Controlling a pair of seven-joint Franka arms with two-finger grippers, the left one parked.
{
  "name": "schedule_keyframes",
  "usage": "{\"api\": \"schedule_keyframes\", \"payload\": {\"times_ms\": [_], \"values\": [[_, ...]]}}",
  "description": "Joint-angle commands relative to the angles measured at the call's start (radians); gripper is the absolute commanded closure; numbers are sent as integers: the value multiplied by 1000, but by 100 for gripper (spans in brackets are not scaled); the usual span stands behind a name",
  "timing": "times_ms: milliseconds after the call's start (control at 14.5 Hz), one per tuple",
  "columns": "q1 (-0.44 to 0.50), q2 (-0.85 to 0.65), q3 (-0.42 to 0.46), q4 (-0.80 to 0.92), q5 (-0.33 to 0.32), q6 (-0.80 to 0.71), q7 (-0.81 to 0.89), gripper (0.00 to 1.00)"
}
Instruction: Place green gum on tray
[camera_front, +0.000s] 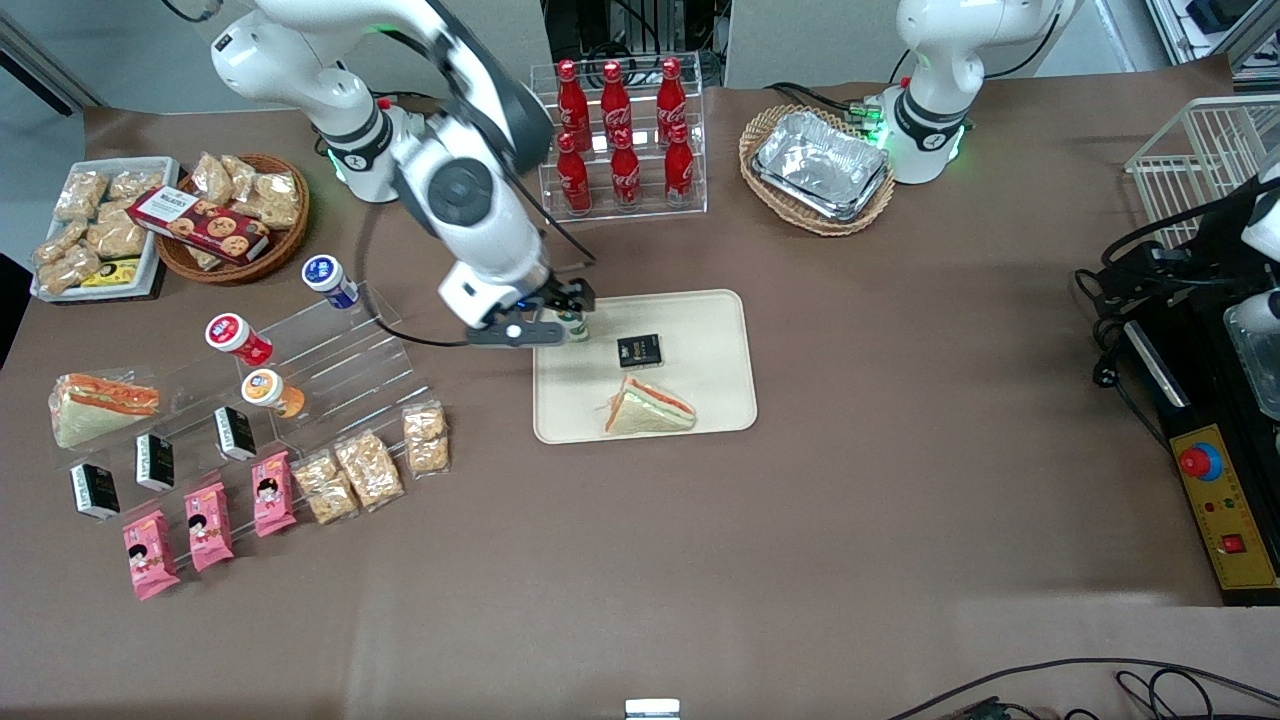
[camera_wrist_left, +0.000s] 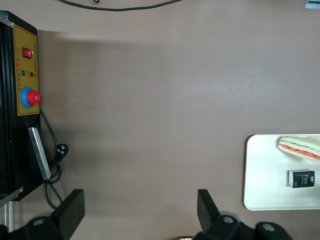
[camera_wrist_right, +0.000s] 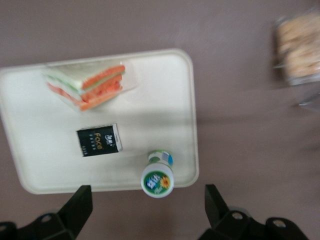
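The green gum (camera_wrist_right: 157, 179) is a small white bottle with a green lid, standing upright on the cream tray (camera_wrist_right: 40, 150) close to its rim. In the front view the green gum (camera_front: 575, 326) shows at the tray's (camera_front: 705, 330) edge toward the working arm's end, partly hidden by the wrist. My right gripper (camera_wrist_right: 146, 205) hangs above the bottle, open, with both fingers wide apart and clear of it. From the front, the gripper (camera_front: 562, 318) sits over that same tray edge.
A wrapped sandwich (camera_front: 648, 408) and a small black packet (camera_front: 639, 351) also lie on the tray. Toward the working arm's end stands a clear stepped rack (camera_front: 330, 350) with other bottles, and snack packs (camera_front: 370, 465). Cola bottles (camera_front: 620, 135) and foil trays (camera_front: 818, 165) stand farther from the camera.
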Motion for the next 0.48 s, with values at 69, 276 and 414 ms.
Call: {"api": "schedule_keyframes", "payload": {"times_ms": [69,276,414], "values": [[-187,9,0,286,-91,-280,-189,0],[-330,-26,-9,297,-102,-280,-438,0],[-432,-28,-22,329,-102,-282,-600,0]]}}
